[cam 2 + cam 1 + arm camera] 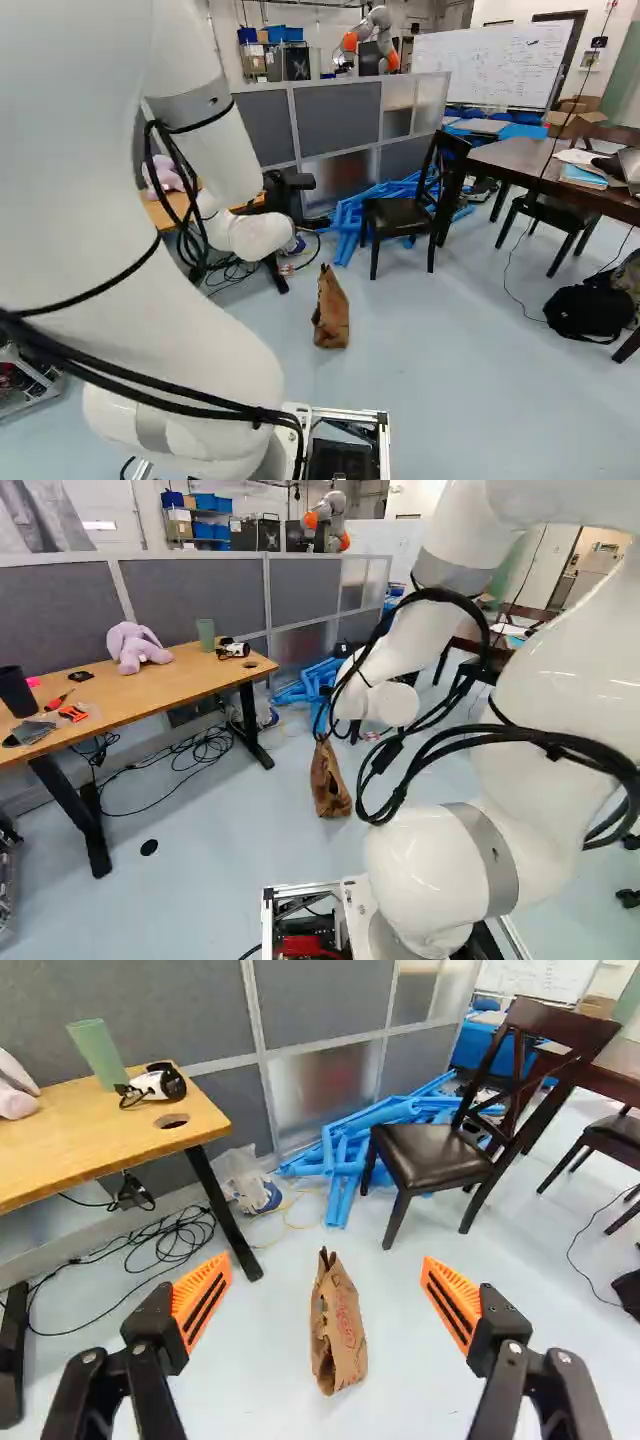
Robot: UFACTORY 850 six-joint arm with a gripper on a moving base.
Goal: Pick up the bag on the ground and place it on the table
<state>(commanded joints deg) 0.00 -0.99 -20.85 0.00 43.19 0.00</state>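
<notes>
The gripper (pixel 288 190) shows in part beyond the white wrist in the right base view. In the wrist view the gripper (pixel 325 1272) stands open, its orange pads wide apart with nothing held. A crumpled brown paper bag (pixel 338 1330) stands upright on the floor ahead, lined up with the gap and apart from both fingers. The same bag (pixel 329 782) is left of the arm in the left base view. The light wooden table (pixel 110 712) is at the left there, with a plush toy (pixel 135 647), a green cup (pixel 206 634) and small items on it.
Black table legs and loose cables (pixel 165 1245) lie left of the bag in the base views. Beyond it are blue tubes (pixel 345 1150), grey partitions and a dark chair (pixel 430 1160). A dark table (pixel 540 165) and black backpack (pixel 585 310) stand to the right. Another robot (pixel 375 35) is far back.
</notes>
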